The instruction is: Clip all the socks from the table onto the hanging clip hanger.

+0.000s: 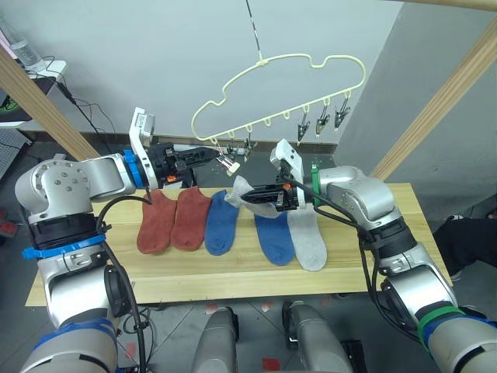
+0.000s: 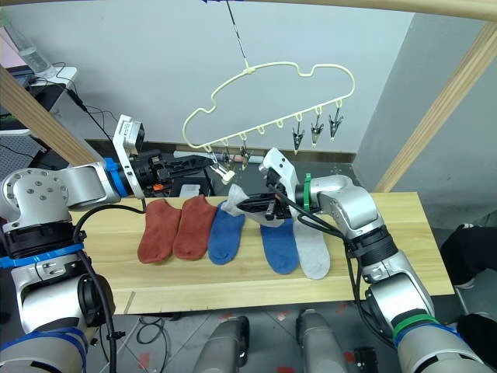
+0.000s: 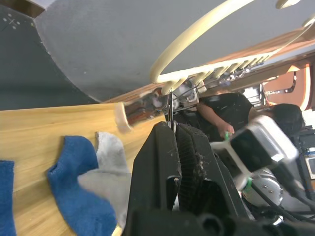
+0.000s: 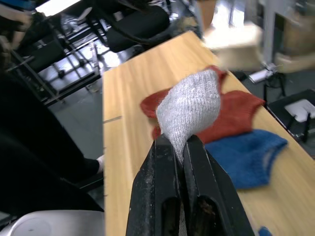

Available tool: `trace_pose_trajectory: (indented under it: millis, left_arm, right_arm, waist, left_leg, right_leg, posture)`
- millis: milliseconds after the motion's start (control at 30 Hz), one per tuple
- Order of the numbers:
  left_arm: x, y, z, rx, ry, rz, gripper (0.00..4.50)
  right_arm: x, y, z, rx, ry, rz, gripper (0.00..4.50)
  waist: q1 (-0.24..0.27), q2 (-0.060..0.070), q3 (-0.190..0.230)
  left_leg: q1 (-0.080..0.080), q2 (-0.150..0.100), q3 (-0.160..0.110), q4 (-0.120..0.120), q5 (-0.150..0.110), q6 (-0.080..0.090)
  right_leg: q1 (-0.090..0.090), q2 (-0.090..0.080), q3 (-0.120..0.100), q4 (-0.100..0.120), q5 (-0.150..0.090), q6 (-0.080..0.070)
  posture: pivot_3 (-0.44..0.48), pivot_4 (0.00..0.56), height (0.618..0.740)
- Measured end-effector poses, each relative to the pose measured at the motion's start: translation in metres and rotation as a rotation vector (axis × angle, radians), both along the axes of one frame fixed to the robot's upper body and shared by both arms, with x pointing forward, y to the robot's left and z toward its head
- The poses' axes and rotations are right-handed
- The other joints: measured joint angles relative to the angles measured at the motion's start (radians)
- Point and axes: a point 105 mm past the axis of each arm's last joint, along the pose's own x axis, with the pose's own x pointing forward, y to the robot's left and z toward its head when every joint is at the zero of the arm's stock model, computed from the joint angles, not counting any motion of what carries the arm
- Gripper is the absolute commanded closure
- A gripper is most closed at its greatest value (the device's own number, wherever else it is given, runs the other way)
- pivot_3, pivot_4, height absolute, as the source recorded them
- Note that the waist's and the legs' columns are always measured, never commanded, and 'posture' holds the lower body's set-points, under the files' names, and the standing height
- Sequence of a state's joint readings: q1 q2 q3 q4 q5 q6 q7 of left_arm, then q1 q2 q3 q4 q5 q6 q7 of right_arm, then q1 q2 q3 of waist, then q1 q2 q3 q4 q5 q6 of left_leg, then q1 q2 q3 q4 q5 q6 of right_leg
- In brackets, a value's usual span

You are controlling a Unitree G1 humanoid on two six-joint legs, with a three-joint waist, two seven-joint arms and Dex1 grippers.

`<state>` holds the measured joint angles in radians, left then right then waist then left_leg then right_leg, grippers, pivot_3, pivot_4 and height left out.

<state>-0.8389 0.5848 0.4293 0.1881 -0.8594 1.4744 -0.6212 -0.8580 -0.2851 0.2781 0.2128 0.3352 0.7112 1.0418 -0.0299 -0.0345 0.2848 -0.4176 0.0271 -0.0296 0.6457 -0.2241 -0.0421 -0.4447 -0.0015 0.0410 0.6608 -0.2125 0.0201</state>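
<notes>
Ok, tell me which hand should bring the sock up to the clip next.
The right hand. It is shut on a grey sock, lifted off the table. The left hand is up at the hanger, closed on a clip, so it looks busy there.

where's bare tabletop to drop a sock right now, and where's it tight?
Free: the table right of the flat grey sock out to its right end, the stretch left of the rust-red socks, and the front strip. Crowded: the sock row mid-table, where the right gripper holds a grey sock and the left gripper pinches a clip of the clip hanger.
</notes>
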Motion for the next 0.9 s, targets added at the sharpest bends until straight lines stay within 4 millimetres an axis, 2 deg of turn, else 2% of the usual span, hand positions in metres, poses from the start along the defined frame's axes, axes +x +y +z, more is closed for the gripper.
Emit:
trace_pose_trajectory:
  millis: [300, 767, 900]
  left_arm:
    - [-0.002, 0.000, 0.001, 0.011, -0.012, -0.002, 4.50]
    - [-0.005, -0.003, -0.002, 0.044, -0.060, -0.012, 4.50]
    - [-0.006, -0.003, 0.002, 0.038, -0.096, -0.027, 3.36]
  right_arm:
    - [0.003, 0.013, 0.014, 0.025, -0.037, 0.026, 4.49]
    - [0.008, 0.015, 0.014, 0.035, -0.041, 0.002, 4.49]
    - [0.010, 0.015, 0.014, 0.036, -0.049, -0.002, 4.50]
  waist:
    - [-0.001, 0.000, 0.000]
    - [-0.001, 0.000, 0.000]
    - [-0.001, 0.000, 0.000]
  left_leg:
    - [0.000, 0.000, 0.000, 0.000, 0.000, 0.000]
    - [0.000, 0.000, 0.000, 0.000, 0.000, 0.000]
    - [0.000, 0.000, 0.000, -0.001, 0.000, 0.000]
  right_leg:
    - [0.000, 0.001, -0.001, 0.001, 0.000, 0.000]
    - [0.000, 0.001, 0.000, 0.001, 0.000, 0.000]
    - [0.000, 0.001, 0.000, 0.000, 0.000, 0.000]
  posture:
    - [0.032, 0.274, 0.740]
    - [0.031, 0.278, 0.740]
    - [0.034, 0.279, 0.740]
